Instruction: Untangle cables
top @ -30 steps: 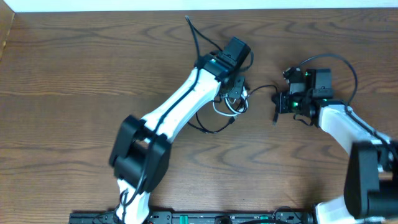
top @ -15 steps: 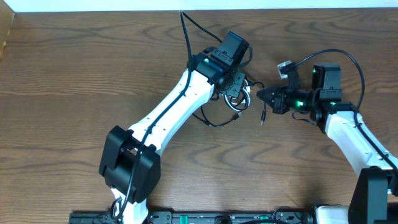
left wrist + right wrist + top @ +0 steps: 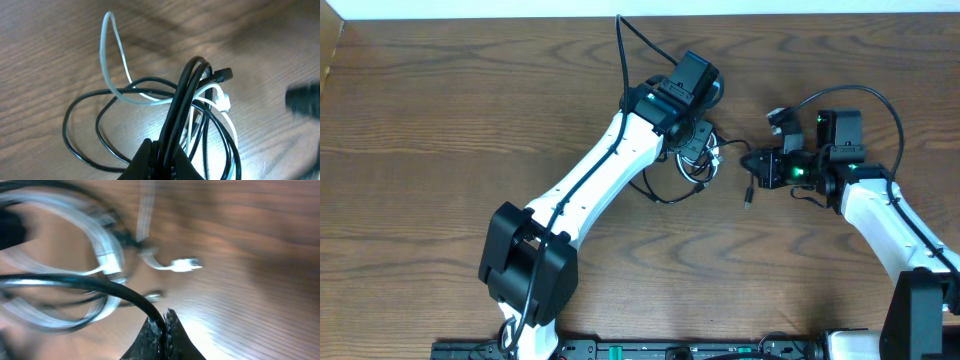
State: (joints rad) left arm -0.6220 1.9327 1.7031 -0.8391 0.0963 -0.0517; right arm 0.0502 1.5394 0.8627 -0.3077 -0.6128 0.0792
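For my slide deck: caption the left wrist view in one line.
Shut left gripper pinches looped thin black cords, tangled with a thin white cord, over a brown wooden table.

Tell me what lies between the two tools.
In the overhead view, a stretch of black cable bridges the left tool and right tool, over bare table.

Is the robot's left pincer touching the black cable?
Touching. The left wrist view shows the left pincer shut on the black cable, with its strands running straight in between the tips.
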